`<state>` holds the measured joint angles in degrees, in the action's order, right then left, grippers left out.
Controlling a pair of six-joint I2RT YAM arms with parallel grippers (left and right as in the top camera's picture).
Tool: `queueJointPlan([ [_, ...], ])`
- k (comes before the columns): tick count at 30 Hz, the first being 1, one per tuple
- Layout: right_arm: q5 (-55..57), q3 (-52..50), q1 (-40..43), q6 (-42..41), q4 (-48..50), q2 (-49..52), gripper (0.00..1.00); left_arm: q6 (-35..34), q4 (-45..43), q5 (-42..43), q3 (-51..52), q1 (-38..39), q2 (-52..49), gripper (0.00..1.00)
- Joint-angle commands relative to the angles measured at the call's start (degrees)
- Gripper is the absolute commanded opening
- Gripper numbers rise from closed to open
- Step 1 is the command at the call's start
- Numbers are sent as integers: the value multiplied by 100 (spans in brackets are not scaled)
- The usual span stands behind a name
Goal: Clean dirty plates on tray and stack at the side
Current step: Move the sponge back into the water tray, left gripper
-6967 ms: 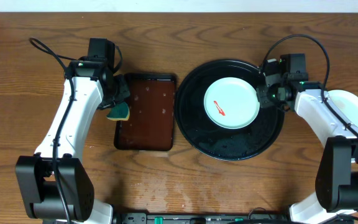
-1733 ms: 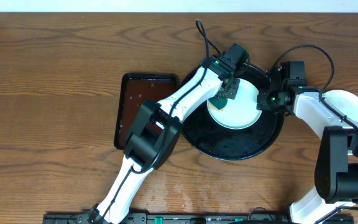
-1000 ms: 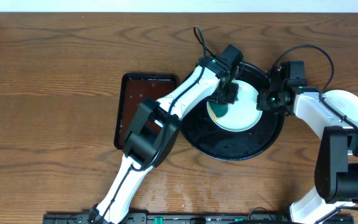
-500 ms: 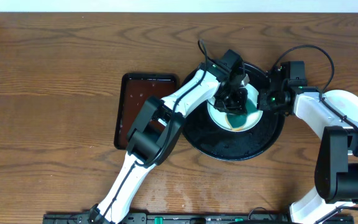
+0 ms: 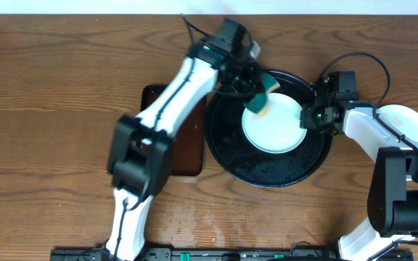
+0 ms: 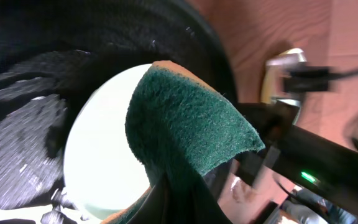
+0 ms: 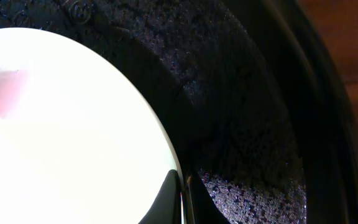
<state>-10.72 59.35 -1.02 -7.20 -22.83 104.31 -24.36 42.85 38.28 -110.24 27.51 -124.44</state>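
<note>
- Left claw point(image 5: 255, 87) clamped tight on a green-and-yellow scrub sponge point(image 5: 263, 96), green face point(image 6: 185, 134) filling the left wrist view.
- Sponge sits over the far-left rim of the pale mint-white round plate point(image 5: 273, 129); contact unclear.
- Plate lies inside the large round glossy black tray point(image 5: 231, 141), near its middle.
- Right claw point(image 5: 311, 116) pinched narrow on the plate's right rim, tips point(image 7: 180, 198) at the edge.
- Faint pink smudge point(image 7: 4, 87) on the plate point(image 7: 67, 143).
- Tray floor point(image 7: 247, 93) wet, speckled.
- Another white round plate point(image 5: 406, 125) on the wooden counter point(image 5: 49, 109), far right, under the right arm.
- Dark-brown rectangular tray point(image 5: 189, 148) just left of the black tray, partly hidden by the left arm.
</note>
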Motion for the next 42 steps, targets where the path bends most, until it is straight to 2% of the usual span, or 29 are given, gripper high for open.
queueJointPlan([
  [1,11,-26,17,-90,31,-11,1,199,348,-197,-37,-249,402,7],
  [4,11,-26,17,-87,31,-11,2,376,765,-192,-37,-557,446,7],
  [7,11,-26,17,-87,31,-11,10,800,1451,-363,-35,-868,444,7],
  [10,11,-26,17,-90,31,-11,12,892,2188,-1624,-35,-1126,444,8],
  [12,11,-26,17,-90,31,-11,9,890,2527,-2503,-9,-1255,444,7],
  [15,7,-26,17,-90,31,-11,8,890,2863,-3198,37,-1388,444,8],
  [20,-15,-26,11,-87,31,-11,11,885,2697,-3421,385,-1414,444,8],
  [27,-7,-26,-79,-20,37,-11,4,758,2120,-3554,1084,-1416,444,8],
  [29,-7,-26,-92,0,42,-11,1,761,2068,-3554,1137,-1416,444,8],
  [42,-7,-26,-92,61,79,-11,1,761,1982,-3554,1145,-1416,444,8],
])
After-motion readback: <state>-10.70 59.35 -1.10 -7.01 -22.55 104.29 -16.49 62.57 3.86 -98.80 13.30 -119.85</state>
